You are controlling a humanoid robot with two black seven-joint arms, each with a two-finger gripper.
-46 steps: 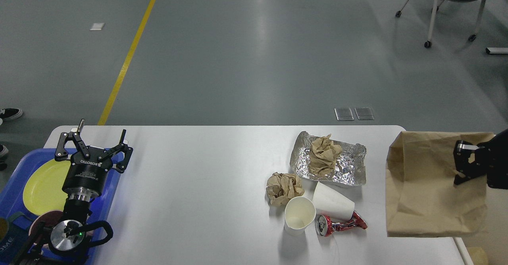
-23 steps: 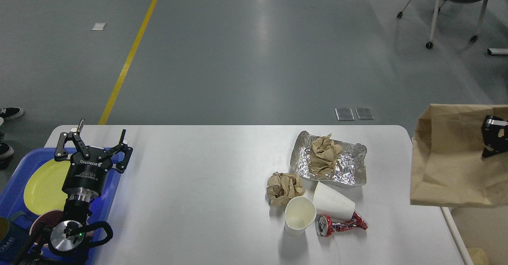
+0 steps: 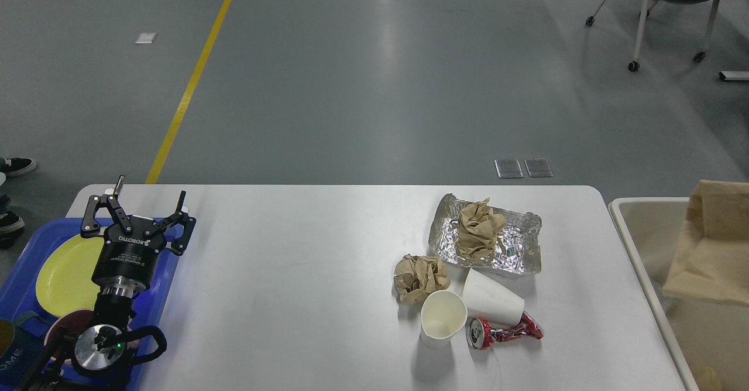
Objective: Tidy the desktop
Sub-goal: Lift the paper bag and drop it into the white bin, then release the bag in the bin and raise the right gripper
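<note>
lab or workshop hall | grey floor point(image 3: 374, 86) | yellow line point(image 3: 190, 81) | wheeled chair point(image 3: 667, 4)

One head view looks forward and down over the desktop point(image 3: 304, 274), seemingly from close range.

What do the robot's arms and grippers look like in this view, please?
Only the left arm shows. Its left gripper is matte black with two skeletal linkage fingers dotted with silver screws, on a cylindrical black body with white lettering along its rim. Below it sit a silver ring, a round brushed-metal cap with a small green light, and a looped black cable. The right arm and gripper are out of view.
</note>
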